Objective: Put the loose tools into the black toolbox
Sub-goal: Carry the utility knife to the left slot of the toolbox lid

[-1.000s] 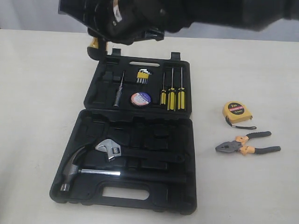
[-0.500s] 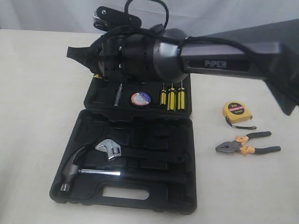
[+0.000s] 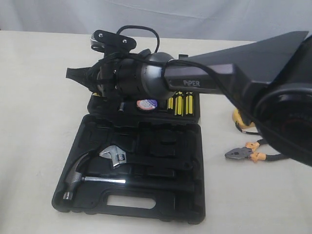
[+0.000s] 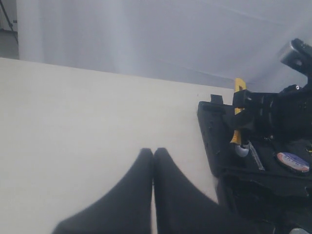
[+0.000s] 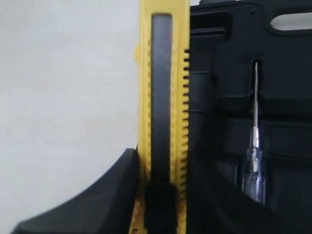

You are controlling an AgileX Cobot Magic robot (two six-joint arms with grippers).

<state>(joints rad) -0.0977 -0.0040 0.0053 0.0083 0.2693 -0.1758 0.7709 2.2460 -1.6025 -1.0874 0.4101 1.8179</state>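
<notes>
A cream tabletop (image 3: 34,107) fills the scene, with a pale grey backdrop (image 3: 204,17) behind, evenly lit.

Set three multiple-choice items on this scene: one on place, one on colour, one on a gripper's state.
1. Where do the pliers lie? A on the table, right of the toolbox; B inside the toolbox; C in mid-air.
2. What colour is the utility knife in the right gripper? A red; B blue and white; C yellow and black.
3. How is the left gripper? A open; B shut, empty; C shut on the pliers.
Answers: 1 A, they rest on bare tabletop; 2 C, yellow body with black slider; 3 B, closed with nothing between.
</notes>
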